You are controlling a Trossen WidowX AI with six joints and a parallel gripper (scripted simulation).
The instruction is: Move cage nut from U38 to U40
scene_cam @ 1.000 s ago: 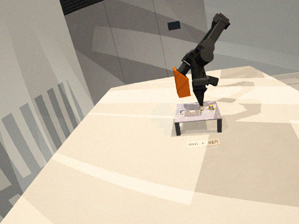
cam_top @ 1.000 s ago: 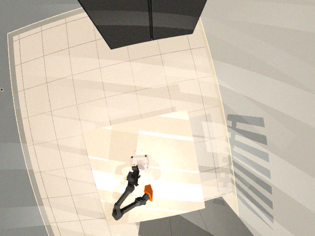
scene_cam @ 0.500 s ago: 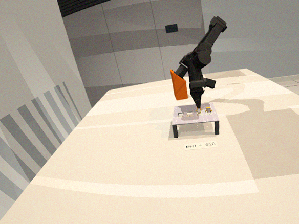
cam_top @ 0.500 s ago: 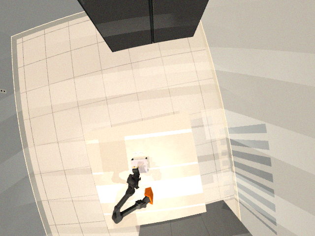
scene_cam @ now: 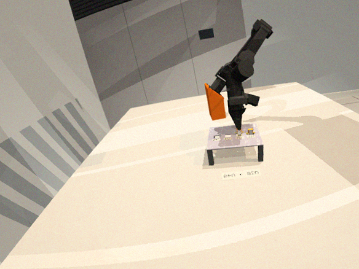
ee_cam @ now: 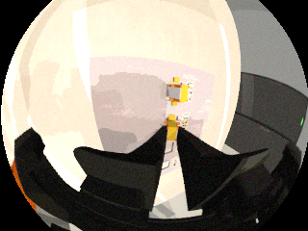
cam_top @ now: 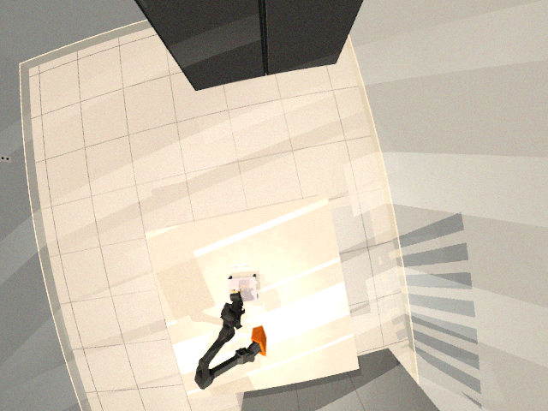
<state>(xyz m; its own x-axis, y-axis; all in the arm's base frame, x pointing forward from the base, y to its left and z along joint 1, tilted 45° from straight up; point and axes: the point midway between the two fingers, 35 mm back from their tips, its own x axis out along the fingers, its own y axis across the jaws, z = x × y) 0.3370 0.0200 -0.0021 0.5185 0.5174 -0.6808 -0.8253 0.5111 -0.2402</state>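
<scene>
The gripper (cam_top: 235, 292) (scene_cam: 239, 129) (ee_cam: 171, 129) points down at the rail plate (cam_top: 252, 295) (scene_cam: 215, 145) (ee_cam: 108, 108) and is shut on the yellow cage nut (scene_cam: 238, 132) (ee_cam: 171, 131) at the U38 label. The nut is at or just above its hole; whether its wings are under the plate is hidden. The other yellow cage nut (scene_cam: 250, 131) (ee_cam: 176, 91) sits beside it, apart from the fingers. On the other side, the U39 hole (scene_cam: 228, 136) and the U40 hole (scene_cam: 216, 137) (ee_cam: 166, 165) are empty.
The plate stands on dark legs (scene_cam: 210, 157) on the pale table. A card (scene_cam: 241, 174) lies flat in front of the plate, marked U38 + U40. An orange block (cam_top: 258, 336) (scene_cam: 216, 106) is beside the arm's base.
</scene>
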